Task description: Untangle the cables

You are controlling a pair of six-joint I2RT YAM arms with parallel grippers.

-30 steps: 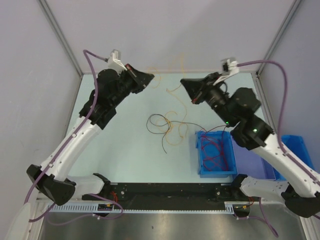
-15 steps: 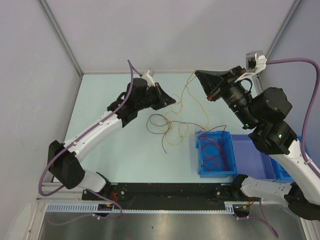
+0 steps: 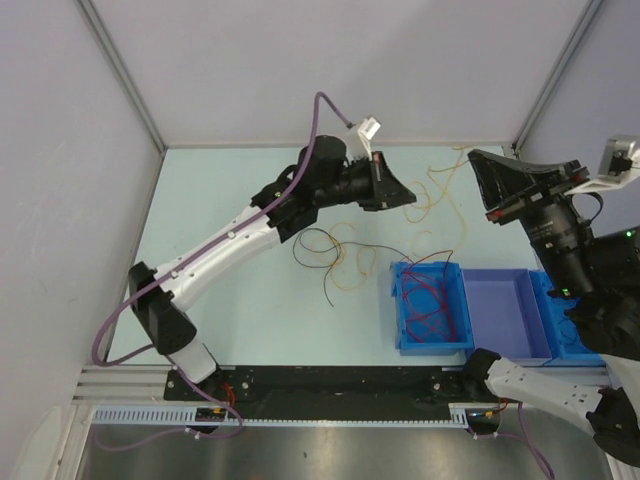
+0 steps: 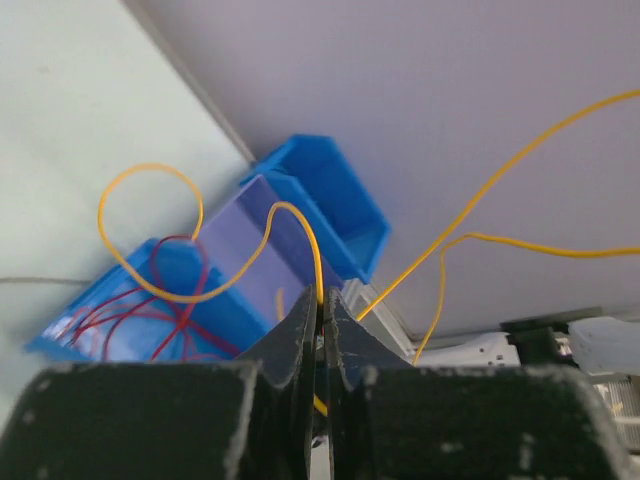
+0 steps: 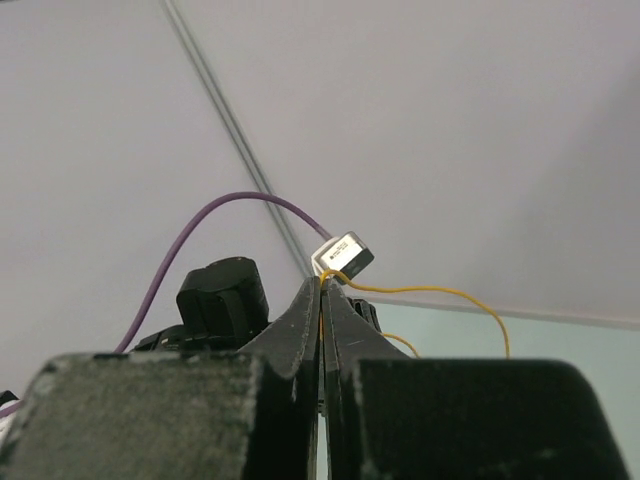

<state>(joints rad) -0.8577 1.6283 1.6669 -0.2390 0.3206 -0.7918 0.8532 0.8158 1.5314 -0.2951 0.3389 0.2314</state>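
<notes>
**Holding one yellow cable [image 3: 441, 186] between both pincers**

We see the left pincer [image 3: 410, 200] extended far across the counter [image 3: 200, 190]. Its jaws are drawn narrow, with the yellow cable pinched between the fingertips [image 4: 300, 335]. In the left wrist view the strand enters at the tips and curls away to the left in a wide loop.

The right pincer [image 3: 476, 160] sits at the far right and is closed tight on a yellow strand too. That strand leaves its fingertips [image 5: 303, 315] and runs off to the left. Between the two pincers the yellow cable runs in slack loops over the far part of the counter.

The rest of the bunch [image 3: 345, 262], black and orange loops, lies on the middle of the counter. It is nearer the arm bases than the left pincer and just left of the blue bin [image 3: 398, 310]. Red cables [image 3: 430, 305] lie coiled inside that bin. A pale purple bin [image 3: 510, 310] sits against the blue bin's right side.
</notes>
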